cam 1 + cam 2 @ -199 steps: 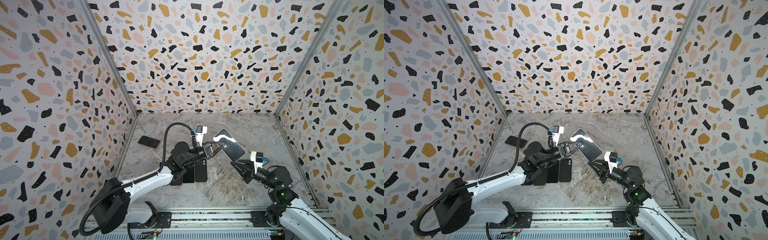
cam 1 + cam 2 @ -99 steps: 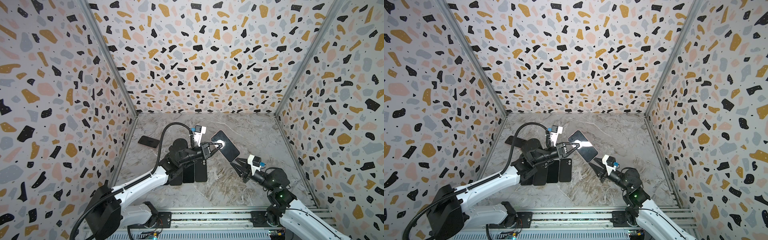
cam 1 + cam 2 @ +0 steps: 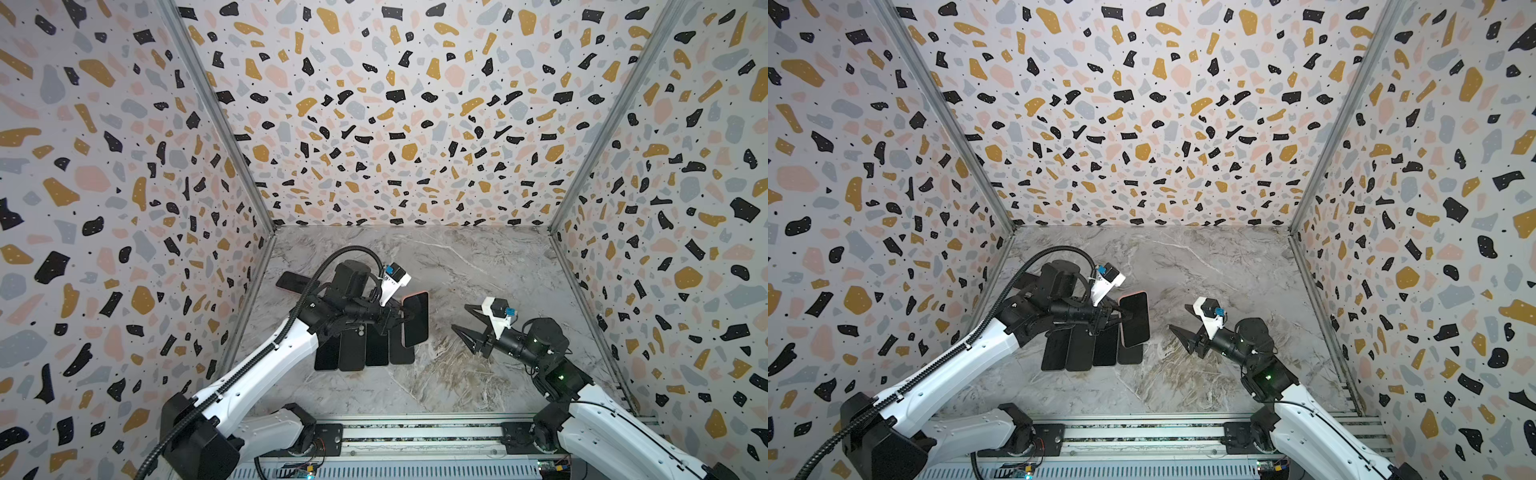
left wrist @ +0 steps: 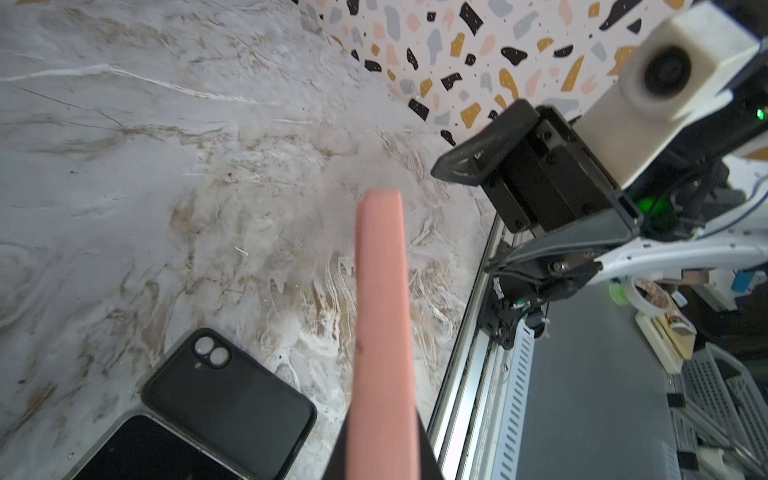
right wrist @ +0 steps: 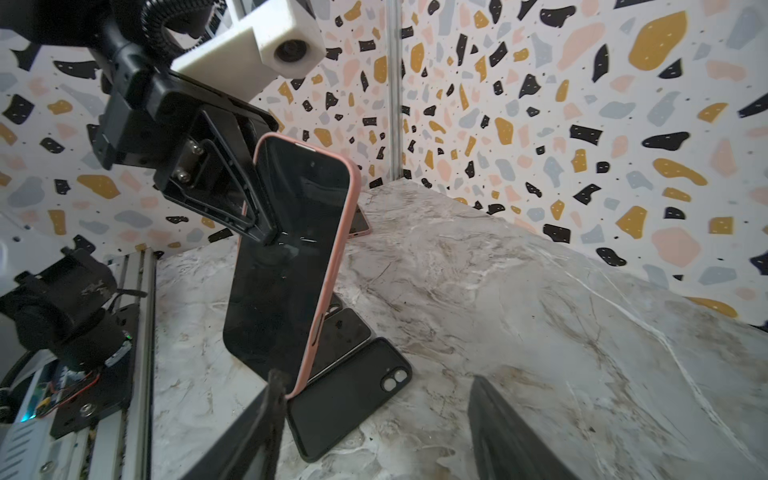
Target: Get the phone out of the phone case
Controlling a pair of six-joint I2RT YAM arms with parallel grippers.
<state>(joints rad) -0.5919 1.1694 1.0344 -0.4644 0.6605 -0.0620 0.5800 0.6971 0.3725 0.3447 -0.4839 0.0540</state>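
Clamped on the phone (image 3: 416, 320) at mid-length: left gripper (image 3: 404, 318), 1 finger (image 5: 255, 220) flat on the dark screen, its partner behind the back. Seated in the pink phone case (image 4: 382, 324), tilted, held above a row of 4 dark phones (image 3: 363, 351) on the marble table (image 3: 478, 266). Spread wide, holding nothing, well apart from the phone, off to its side: right gripper (image 3: 460, 318).

We find open marble table (image 3: 440, 374) between the pink-cased phone (image 3: 415, 328) and the right gripper (image 3: 459, 316); the far right of the table is bare; under the raised phone a row of dark phones (image 3: 357, 353) covers the surface; the left gripper (image 3: 401, 319) and left arm (image 3: 270, 361) bar the left side; a lone phone (image 3: 289, 279) lies beyond that arm.
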